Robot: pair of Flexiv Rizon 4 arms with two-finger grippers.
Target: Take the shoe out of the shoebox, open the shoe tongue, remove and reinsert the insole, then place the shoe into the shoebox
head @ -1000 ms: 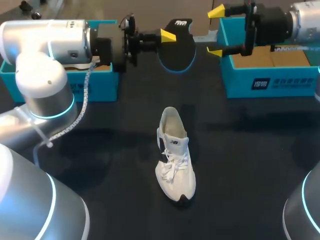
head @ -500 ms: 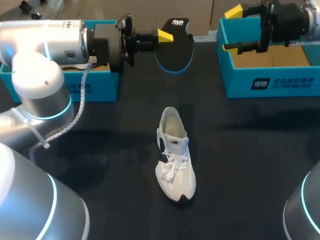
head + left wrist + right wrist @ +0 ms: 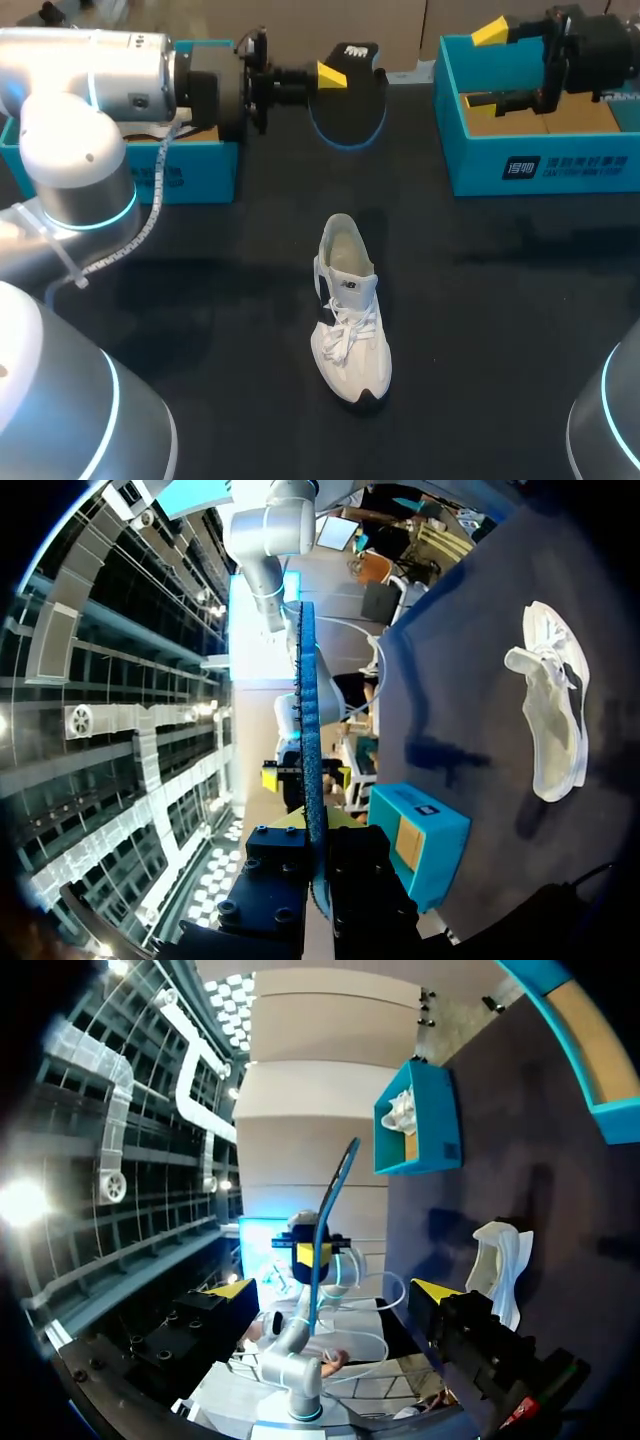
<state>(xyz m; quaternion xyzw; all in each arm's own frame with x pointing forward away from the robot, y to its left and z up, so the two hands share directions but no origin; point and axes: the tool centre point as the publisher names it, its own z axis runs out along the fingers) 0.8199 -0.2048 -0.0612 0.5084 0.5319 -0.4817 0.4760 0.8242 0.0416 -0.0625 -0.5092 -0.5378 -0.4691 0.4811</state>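
Observation:
A white sneaker lies on the dark table near the middle, toe toward me. Its black insole hangs in the air at the back, held upright with my left gripper shut on its edge. In the left wrist view the insole shows edge-on as a thin blue strip between the fingers, with the sneaker off to the side. My right gripper stands wide open above the right box, apart from the insole. From the right wrist, the insole is well ahead of the open gripper, and the sneaker lies beside it.
Two teal shoeboxes stand at the back: the left box under my left arm, holding white paper, and the right box with a brown cardboard floor. Bare dark table surrounds the sneaker.
My right gripper has drawn away from the insole to the right and now sits over the right box. The left gripper keeps the insole, shifted slightly to the left.

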